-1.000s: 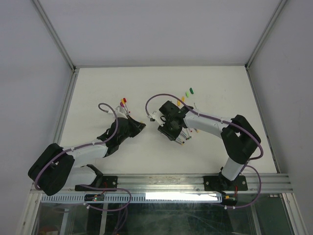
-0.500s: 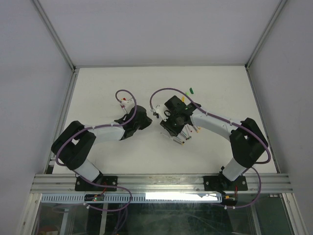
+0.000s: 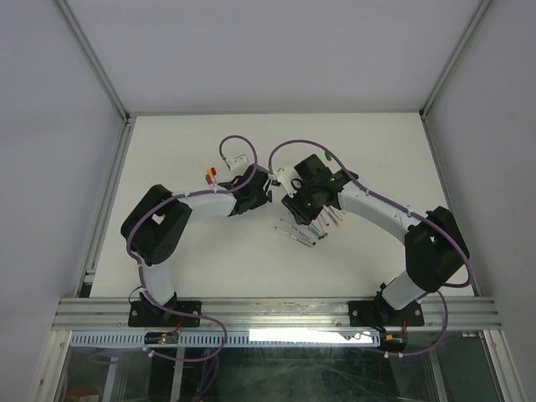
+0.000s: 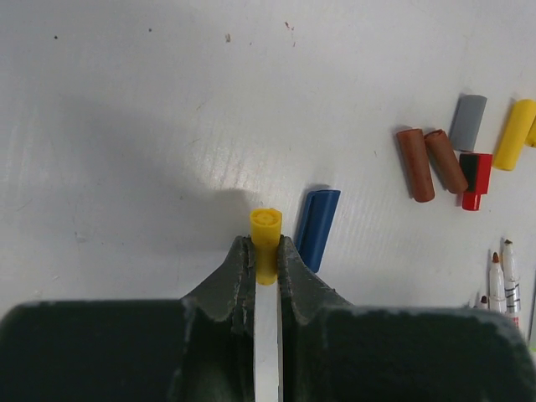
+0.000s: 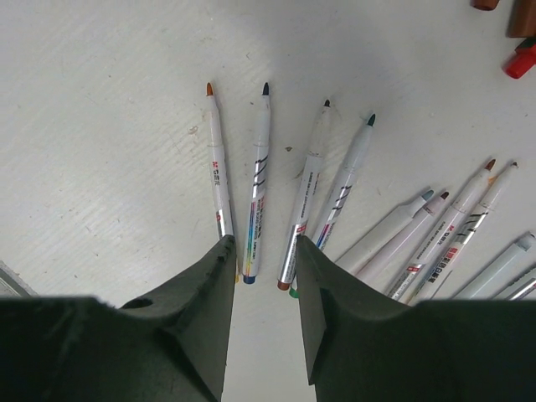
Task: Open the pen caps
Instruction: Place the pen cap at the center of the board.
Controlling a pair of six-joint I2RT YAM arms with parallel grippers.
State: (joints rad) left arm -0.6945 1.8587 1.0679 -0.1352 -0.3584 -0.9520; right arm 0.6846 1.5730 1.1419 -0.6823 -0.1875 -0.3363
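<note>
Clamping yellow pen cap [image 4: 266, 224]: left gripper [image 4: 266, 249] | right gripper [image 5: 264, 249] parted, empty | cap likely light, slick, stiff; grip midbody

A yellow plastic cap [image 4: 266, 228] is being pinched by the left gripper [image 4: 266, 254]; a blue plastic cap [image 4: 318, 228] is being shown lying flat just beside it.

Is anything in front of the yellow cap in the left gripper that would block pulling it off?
Nothing visible does. The yellow cap sticks out past the left gripper with open space ahead; the blue cap lies off to its side.
</note>
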